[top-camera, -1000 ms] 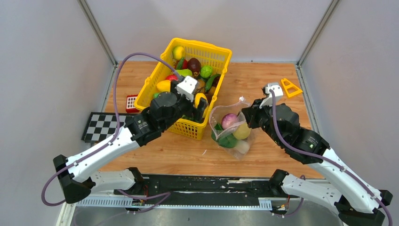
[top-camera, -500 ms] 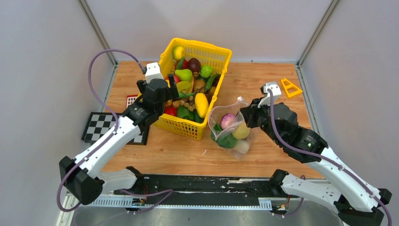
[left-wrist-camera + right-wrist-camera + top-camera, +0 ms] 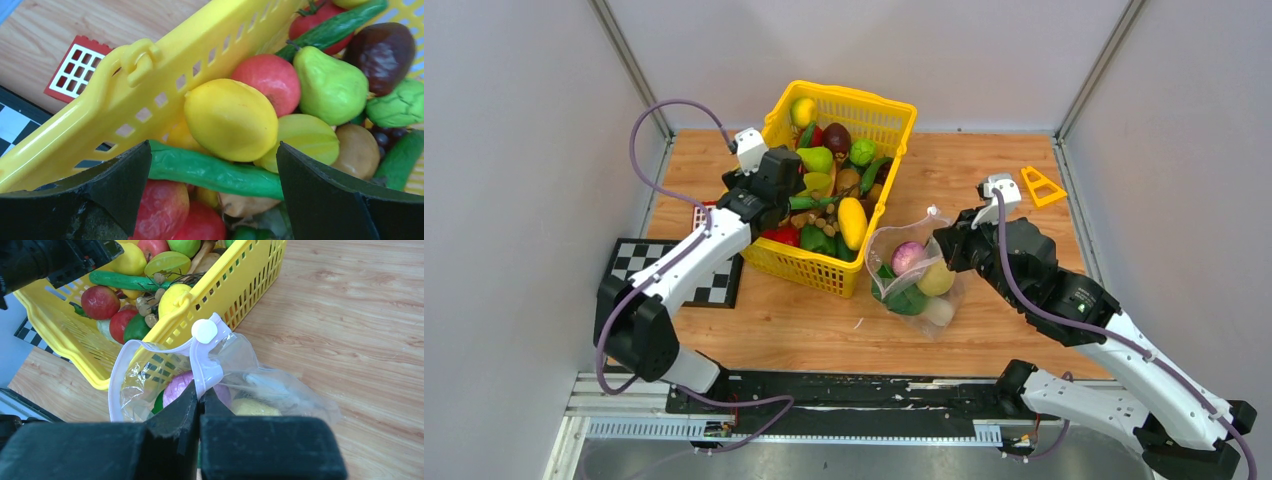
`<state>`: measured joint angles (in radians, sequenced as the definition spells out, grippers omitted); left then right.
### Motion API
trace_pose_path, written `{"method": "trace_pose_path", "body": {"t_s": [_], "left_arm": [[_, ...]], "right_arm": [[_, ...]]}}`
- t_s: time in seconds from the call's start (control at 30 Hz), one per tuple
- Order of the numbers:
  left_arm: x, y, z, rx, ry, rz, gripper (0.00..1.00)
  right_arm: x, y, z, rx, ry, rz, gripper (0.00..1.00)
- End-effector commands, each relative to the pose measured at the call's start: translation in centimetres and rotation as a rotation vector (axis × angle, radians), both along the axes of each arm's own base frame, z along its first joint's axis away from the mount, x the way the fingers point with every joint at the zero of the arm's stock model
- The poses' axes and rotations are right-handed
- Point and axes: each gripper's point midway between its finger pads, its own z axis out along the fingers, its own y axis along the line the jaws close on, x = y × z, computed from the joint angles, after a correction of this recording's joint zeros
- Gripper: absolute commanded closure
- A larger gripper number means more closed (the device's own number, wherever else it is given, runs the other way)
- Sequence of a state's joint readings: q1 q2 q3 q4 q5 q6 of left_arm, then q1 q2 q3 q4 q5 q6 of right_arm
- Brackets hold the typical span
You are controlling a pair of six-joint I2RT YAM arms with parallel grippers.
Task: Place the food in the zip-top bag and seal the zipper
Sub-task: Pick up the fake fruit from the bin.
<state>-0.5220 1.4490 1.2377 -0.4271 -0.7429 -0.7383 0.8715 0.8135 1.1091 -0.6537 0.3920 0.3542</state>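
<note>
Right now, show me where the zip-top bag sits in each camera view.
Top external: zip-top bag right of centre, on the table beside the yellow basket.
Left wrist: not in it.
Right wrist: lower centre, its zipper pinched in the shut right gripper.
Shared landmark: the yellow basket, in all three views.

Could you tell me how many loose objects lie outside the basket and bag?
3: red grid tile left of the basket, checkerboard mat nearer the left edge, yellow triangle at far right; others may be hidden.
</note>
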Motion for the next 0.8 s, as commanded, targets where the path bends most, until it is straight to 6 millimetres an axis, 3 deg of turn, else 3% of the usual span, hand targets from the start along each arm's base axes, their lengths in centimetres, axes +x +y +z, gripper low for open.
{"method": "trace_pose_path", "body": {"t_s": [0.0,0.27,0.37,0.63,0.77], "left_arm": [[2.0,0.5,0.5,-0.068,-0.047,0.104,0.0],[4.3,1.1,-1.0,-0.107,-0.051,0.141,0.03],[4.6,0.9,-1.0,-0.107,-0.054,0.126,0.1],[3.5,1.2,-0.4,-0.104,-0.063,0.099,0.48],[2.7,1.4,0.8,-0.098,-0.089,0.068,0.59]], "right_arm": [[0.4,0.1,2.4,0.077,-0.068,-0.009,1.0],[0.3,0.1,2.2,0.077,-0.062,-0.008,1.0],[0.3,0.0,2.1,0.076,-0.061,-0.011,1.0],[0.3,0.0,1.9,0.07,-0.058,-0.011,1.0],[0.3,0.0,1.9,0.07,-0.058,-0.012,1.0]]}}
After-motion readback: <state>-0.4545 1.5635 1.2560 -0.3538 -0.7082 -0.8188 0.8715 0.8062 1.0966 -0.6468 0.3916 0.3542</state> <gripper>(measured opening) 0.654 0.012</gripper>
